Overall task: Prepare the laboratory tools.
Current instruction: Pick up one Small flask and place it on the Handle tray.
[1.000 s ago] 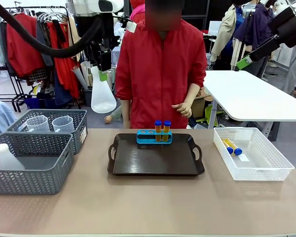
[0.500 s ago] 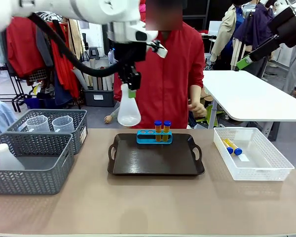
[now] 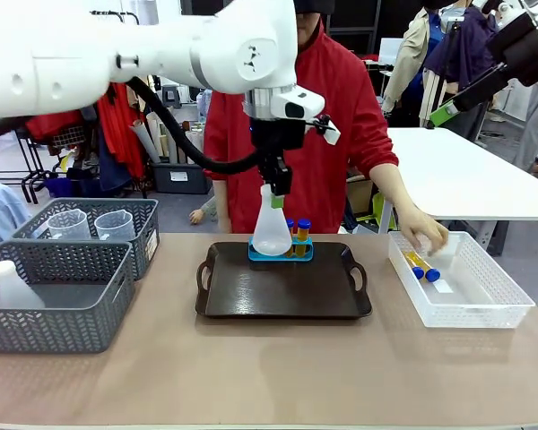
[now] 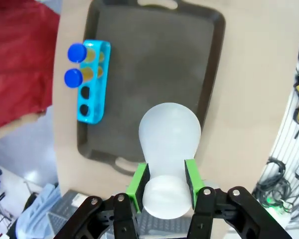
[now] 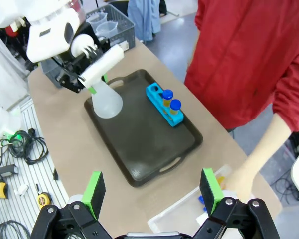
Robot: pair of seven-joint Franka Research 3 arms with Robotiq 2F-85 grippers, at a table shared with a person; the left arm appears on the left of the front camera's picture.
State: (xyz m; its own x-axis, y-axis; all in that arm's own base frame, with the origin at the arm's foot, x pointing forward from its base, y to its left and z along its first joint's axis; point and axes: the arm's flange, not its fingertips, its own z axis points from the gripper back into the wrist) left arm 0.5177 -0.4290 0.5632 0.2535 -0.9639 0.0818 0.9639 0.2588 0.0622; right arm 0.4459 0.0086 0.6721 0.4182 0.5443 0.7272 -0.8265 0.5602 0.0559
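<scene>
One frosted conical flask (image 4: 169,132), neck clamped in left claw (image 4: 165,183).

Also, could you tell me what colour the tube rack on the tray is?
The rack is light blue, shown best in the left wrist view.

beige table (image 3: 269,376) carries tray (image 3: 278,294), grey baskets (image 3: 54,305), white bin (image 3: 471,318).

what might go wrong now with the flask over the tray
The left gripper pinches the flask by its smooth neck alone, so it might slip or swing. It hangs over the tray near the tube rack; lowered there, its base could catch the rack and tip. The person's hand is in the white bin with loose tubes; carrying one to the rack could cross the gripper's path.
</scene>
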